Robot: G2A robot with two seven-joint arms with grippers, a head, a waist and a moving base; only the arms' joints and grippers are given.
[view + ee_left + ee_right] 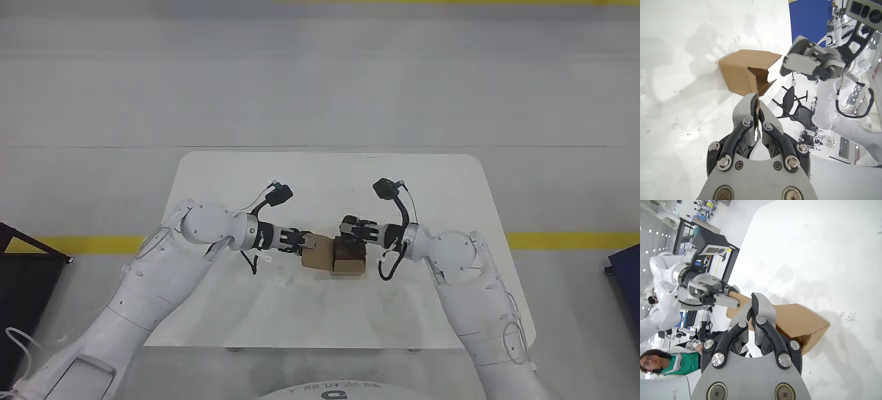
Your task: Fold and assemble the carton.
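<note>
One carton (335,257), brown corrugated board, partly erected. It lies on the white desk (430,180) near its middle, between the two arms. One end is open, with loose flaps that are ragged along the edges.

Left tool (756,101): clamped on a flap at the open end, with the board pinched between its pads.

Right tool (753,300): fingers pressed together with nothing between them. It is held close over the carton and appears apart from it.

Handling, as judged:
- **Weight and grip on the desk:** very light, and likely to skid on the smooth desk when pushed, so one tool should brace it while the other folds.
- **Stiffness:** the panels are stiff across their faces but hinge readily at the scored creases.
- **Weak points:** the torn flap edges look weak and may rip further under a hard pull.
- **Where to hold:** take a flap by its free edge, well in from the tears, and fold by pressing close to the crease. Avoid squeezing the hollow body, which would probably buckle.
</note>
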